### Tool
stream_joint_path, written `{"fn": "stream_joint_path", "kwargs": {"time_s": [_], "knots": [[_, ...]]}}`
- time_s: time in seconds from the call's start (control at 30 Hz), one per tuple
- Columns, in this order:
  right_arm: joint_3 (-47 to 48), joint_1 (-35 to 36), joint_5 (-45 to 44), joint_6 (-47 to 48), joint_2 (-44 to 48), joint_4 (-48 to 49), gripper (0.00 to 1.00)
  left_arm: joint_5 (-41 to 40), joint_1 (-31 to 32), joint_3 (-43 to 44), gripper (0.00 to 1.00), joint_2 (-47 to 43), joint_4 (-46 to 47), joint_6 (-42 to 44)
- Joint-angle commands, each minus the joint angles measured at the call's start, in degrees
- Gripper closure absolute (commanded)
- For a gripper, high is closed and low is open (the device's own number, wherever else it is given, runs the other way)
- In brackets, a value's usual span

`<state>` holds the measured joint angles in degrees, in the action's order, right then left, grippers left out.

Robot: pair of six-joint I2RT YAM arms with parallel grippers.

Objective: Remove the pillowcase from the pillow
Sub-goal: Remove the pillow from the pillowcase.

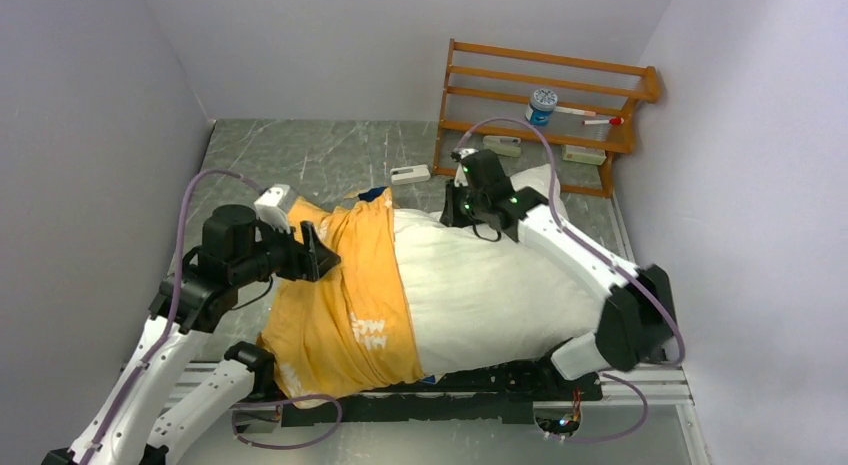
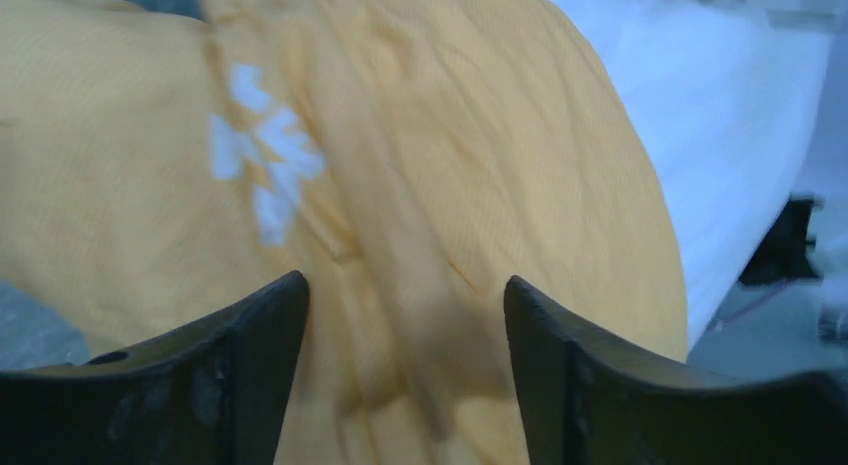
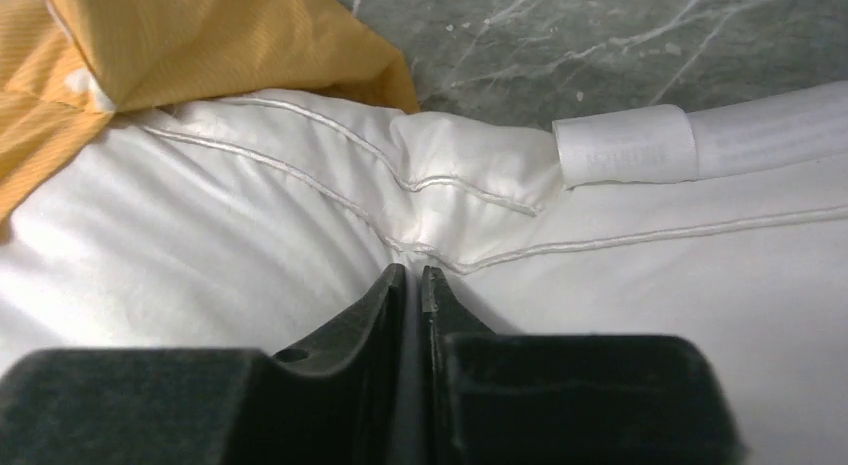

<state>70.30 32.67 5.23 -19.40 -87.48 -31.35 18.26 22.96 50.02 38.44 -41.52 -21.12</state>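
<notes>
Grey marbled tabletop (image 1: 300, 155), overhead view: plump white pillow (image 1: 500, 285) lying crosswise, its left end sheathed in the bunched, creased orange-yellow pillowcase (image 1: 340, 295). The left end effector (image 1: 315, 253) is at the case; the right end effector (image 1: 465, 213) is at the bare far edge, likely anchoring. Left wrist view: jaws wide over thin, finely ribbed fabric, nothing held. Right wrist view: jaws nearly closed, pinching the pillow's puckered piped seam.

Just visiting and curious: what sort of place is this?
Probably a robot test booth, not a home: plain pale walls box in a grey marbled tabletop, white-and-black robot arms stand at its near edge, and a wooden rack holds odd props.
</notes>
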Motion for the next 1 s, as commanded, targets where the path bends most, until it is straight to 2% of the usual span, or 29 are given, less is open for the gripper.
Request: {"fn": "stream_joint_path", "kwargs": {"time_s": [0.0, 0.1, 0.2, 0.3, 0.5, 0.6, 0.67, 0.7, 0.73, 0.77, 0.97], "knots": [[-11.18, 1.17, 2.03, -1.02, 11.77, -1.31, 0.88, -18.14, 0.24, 7.87, 0.13, 2.64, -4.78, -1.07], [-19.81, 1.25, 4.13, -2.61, 17.97, 1.78, 0.90, -31.26, 0.24, 12.15, 0.04, 9.05, -7.23, -3.58], [-24.35, 1.27, 5.82, -4.21, 20.81, 3.11, 0.90, -35.90, -0.07, 15.48, 0.03, 16.82, -6.15, -3.51], [-26.03, 1.41, 5.89, -4.92, 21.68, 2.32, 0.89, -32.25, -2.90, 17.91, 0.03, 23.62, -3.92, -2.54], [-28.00, 1.52, 7.82, -6.67, 23.78, 4.26, 0.89, -17.57, -11.85, 11.21, 0.04, 27.10, 3.57, -3.06], [-28.18, 1.52, 7.95, -6.54, 23.93, 3.96, 0.89, -13.66, -15.24, 9.00, 0.36, 25.85, 5.12, -3.31], [-28.44, 1.51, 7.83, -6.51, 23.94, 3.93, 0.88, -16.18, -17.15, 8.70, 0.50, 23.66, 5.12, -3.82], [-28.59, 1.51, 7.86, -6.53, 23.94, 4.01, 0.88, -17.90, -17.95, 9.02, 0.67, 22.79, 4.37, -4.05], [-28.64, 1.48, 7.86, -6.62, 23.89, 4.10, 0.88, -20.50, -19.02, 9.45, 0.88, 22.07, 3.64, -4.21], [-28.72, 1.45, 7.78, -6.80, 23.79, 4.30, 0.88, -22.49, -20.17, 10.08, 0.94, 21.66, 2.66, -4.45], [-28.58, 1.52, 7.21, -7.38, 22.51, 4.36, 0.88, -30.99, -28.65, 13.27, 0.95, 19.49, -0.29, -4.82]]}}
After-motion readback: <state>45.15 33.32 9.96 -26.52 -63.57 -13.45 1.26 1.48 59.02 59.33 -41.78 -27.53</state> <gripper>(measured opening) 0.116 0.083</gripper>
